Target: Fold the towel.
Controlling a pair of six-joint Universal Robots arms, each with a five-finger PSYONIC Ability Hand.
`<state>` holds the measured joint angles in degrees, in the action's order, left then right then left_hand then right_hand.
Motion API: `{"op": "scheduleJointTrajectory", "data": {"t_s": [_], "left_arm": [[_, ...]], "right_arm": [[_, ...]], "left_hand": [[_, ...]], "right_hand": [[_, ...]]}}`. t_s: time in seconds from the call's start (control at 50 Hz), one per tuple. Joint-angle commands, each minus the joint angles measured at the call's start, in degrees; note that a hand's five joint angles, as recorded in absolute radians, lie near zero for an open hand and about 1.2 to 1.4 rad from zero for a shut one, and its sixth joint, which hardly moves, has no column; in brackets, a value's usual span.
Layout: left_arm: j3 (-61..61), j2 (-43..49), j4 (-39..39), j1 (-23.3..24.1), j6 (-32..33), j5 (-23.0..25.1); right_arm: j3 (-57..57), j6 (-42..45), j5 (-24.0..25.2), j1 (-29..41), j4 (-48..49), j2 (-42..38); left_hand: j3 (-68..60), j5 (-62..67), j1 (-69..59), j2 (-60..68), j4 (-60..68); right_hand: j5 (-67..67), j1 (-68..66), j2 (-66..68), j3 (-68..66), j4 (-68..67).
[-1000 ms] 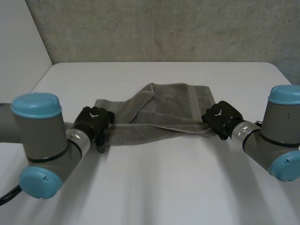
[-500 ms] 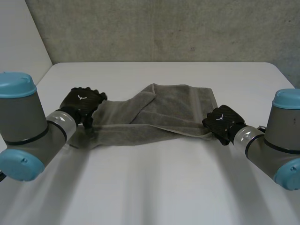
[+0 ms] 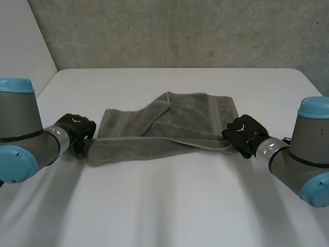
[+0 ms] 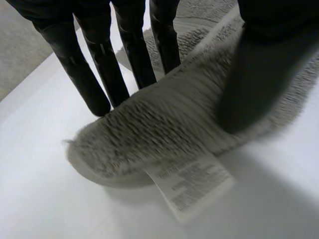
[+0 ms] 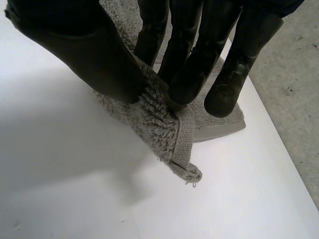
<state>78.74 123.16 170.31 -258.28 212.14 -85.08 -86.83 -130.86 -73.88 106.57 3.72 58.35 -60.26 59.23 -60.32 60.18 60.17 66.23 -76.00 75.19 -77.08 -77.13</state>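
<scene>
A grey towel [image 3: 175, 123] lies partly folded across the middle of the white table [image 3: 169, 206], stretched between my two hands. My left hand [image 3: 74, 128] is at its near left corner. In the left wrist view the thumb [image 4: 249, 74] lies on the towel [image 4: 164, 124] and the straight fingers [image 4: 99, 74] stand behind it, pinching the raised corner. A white label [image 4: 192, 181] hangs from that corner. My right hand [image 3: 244, 132] is at the towel's near right corner, with its thumb and fingers [image 5: 189, 59] pinching the corner of the towel [image 5: 159, 119].
A grey concrete wall [image 3: 175, 31] runs behind the table's far edge. Bare white table surface lies in front of the towel and beyond it.
My left hand has swung out to the left and come back toward me, and the towel's left end now reaches further left. Its fingers have drawn in. The right hand has stayed put.
</scene>
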Motion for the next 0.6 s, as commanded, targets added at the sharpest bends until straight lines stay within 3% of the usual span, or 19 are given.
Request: {"op": "scheduleJointTrajectory", "data": {"t_s": [0.02,0.12,0.26,0.48,0.6], "left_arm": [[0.45,0.24,-0.41,0.15,0.65,0.18],[-0.07,0.16,-0.42,0.15,0.47,0.18],[-1.57,-1.78,0.02,0.85,-0.67,0.09],[-4.47,-19.36,9.6,0.59,-12.63,0.01],[-5.17,-27.52,12.07,0.23,-14.82,0.44]], "right_arm": [[0.52,-0.09,-0.03,-0.22,-0.64,-0.08],[1.49,-0.27,-0.3,-0.31,-1.52,0.36],[2.28,-0.53,-0.12,-0.66,-4.16,5.81],[9.67,-8.71,0.41,-2.86,-6.26,22.77],[19.92,-9.67,0.93,-6.98,-17.83,26.82]], "left_hand": [[-6.11,-2.86,-6.05,6.19,6.2],[-19.69,10.72,-19.63,19.77,19.78],[-19.74,10.77,-19.68,19.82,19.83],[-19.74,10.77,-19.68,19.82,19.83],[-19.74,10.77,-19.68,19.82,19.83]], "right_hand": [[3.77,-4.0,4.81,-2.92,-2.87],[3.77,-4.0,4.81,-2.92,-2.87],[3.77,-4.0,4.81,-2.92,-2.87],[3.77,-4.0,4.81,-2.92,-2.87],[3.77,-4.0,4.81,-2.92,-2.87]]}}
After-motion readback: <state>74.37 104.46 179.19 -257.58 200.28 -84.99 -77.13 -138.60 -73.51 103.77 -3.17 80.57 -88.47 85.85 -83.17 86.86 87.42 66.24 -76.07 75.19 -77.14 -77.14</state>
